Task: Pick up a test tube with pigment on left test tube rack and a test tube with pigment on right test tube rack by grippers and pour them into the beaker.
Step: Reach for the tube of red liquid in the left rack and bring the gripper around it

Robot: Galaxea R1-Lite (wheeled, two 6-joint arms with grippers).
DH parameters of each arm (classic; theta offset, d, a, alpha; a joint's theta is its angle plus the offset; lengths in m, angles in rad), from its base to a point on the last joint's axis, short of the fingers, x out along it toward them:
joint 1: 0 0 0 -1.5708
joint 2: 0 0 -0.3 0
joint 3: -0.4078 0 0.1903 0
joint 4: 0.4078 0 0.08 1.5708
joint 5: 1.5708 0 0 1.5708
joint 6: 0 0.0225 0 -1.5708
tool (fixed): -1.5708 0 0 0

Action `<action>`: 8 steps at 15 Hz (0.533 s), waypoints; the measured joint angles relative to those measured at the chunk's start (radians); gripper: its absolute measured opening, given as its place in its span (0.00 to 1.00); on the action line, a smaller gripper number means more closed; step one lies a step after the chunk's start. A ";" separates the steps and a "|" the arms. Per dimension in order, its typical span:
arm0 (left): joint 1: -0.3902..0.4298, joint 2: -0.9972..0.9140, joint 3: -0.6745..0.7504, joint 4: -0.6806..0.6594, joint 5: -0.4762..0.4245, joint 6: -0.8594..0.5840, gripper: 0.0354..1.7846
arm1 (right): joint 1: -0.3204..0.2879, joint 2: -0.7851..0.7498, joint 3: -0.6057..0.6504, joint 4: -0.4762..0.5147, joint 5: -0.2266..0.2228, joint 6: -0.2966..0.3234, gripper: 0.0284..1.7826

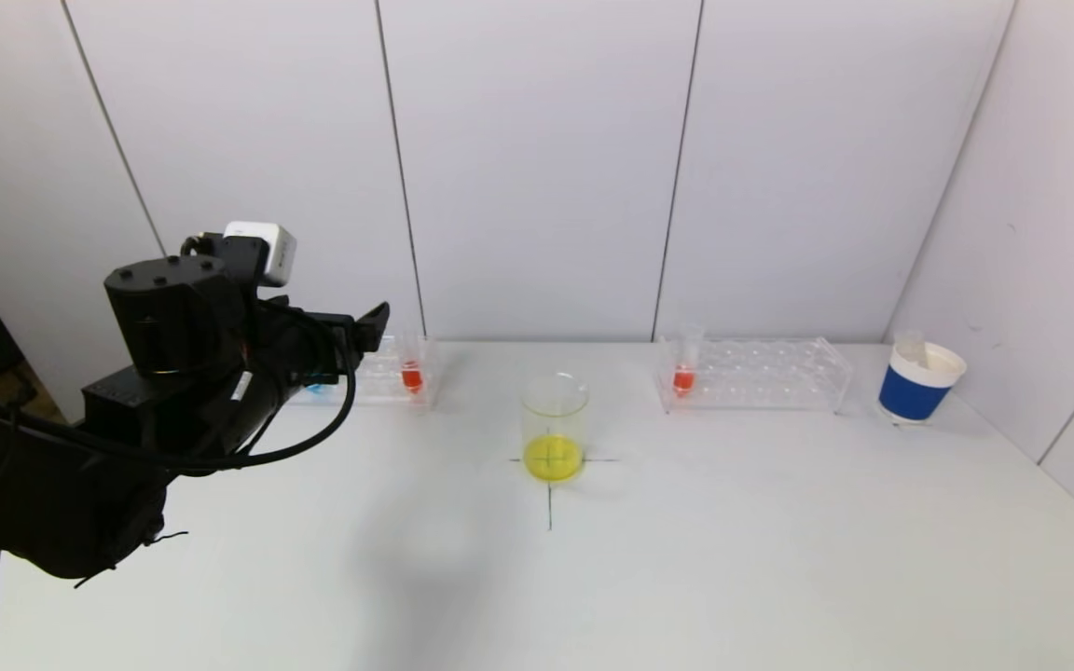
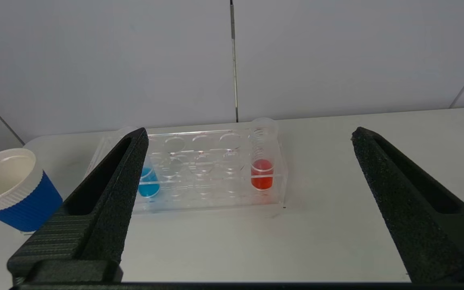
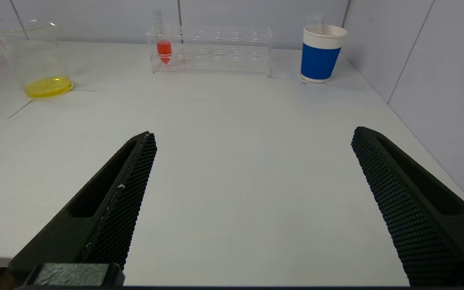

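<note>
left gripper (image 2: 248, 209): nearest the head camera, raised above the left part of the worktop (image 1: 733, 559), pointing toward the left test tube rack (image 2: 216, 201); jaws spread wide apart, holding nothing. in the head view only one black finger tip (image 1: 371, 326) shows past the arm's body.

left test tube rack: clear plastic, standing at the back of the worktop by the wall, just beyond the left gripper. holds two tubes upright: a blue pigment tube (image 2: 148, 183) at its outer end, partly hidden behind one finger in the left wrist view, and a red pigment tube (image 2: 262, 161) at the end nearer the beaker.

left paper cup (image 2: 10, 189): blue sleeve, white rim, beside the rack's outer end; seen in the left wrist view only.

beaker (image 1: 554, 429): clear glass, upright at the middle of the worktop on a drawn cross mark (image 1: 550, 503), between the two racks; a shallow layer of yellow liquid (image 1: 553, 457) in its bottom.

right test tube rack (image 1: 761, 375): clear plastic, back right of the beaker, holding one red tube (image 1: 684, 368) upright at the end nearest the beaker.

right paper cup (image 1: 917, 382): blue and white, at the far right near the wall, with a clear tube (image 1: 912, 347) standing in it.

right gripper (image 3: 252, 201): raised well above the near edge of the worktop, well apart from the right rack; jaws wide apart, empty; out of the head view.
</note>
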 joint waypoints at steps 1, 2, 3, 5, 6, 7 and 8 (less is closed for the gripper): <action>-0.001 0.024 0.000 -0.025 0.000 0.000 0.99 | 0.000 0.000 0.000 0.000 0.000 0.000 0.99; -0.002 0.047 0.000 -0.053 0.000 0.000 0.99 | 0.000 0.000 0.000 0.000 0.000 0.000 0.99; -0.003 0.073 0.000 -0.081 -0.001 0.000 0.99 | 0.000 0.000 0.000 0.000 0.000 0.000 0.99; -0.003 0.118 -0.001 -0.127 -0.002 0.000 0.99 | 0.000 0.000 0.000 0.000 0.000 0.000 0.99; -0.003 0.140 -0.002 -0.143 -0.002 -0.001 0.99 | 0.000 0.000 0.000 0.000 0.000 0.000 0.99; -0.003 0.159 -0.004 -0.157 -0.002 -0.001 0.99 | 0.000 0.000 0.000 0.000 0.000 0.000 0.99; -0.003 0.179 -0.005 -0.172 -0.002 -0.001 0.99 | 0.000 0.000 0.000 0.000 0.000 0.000 0.99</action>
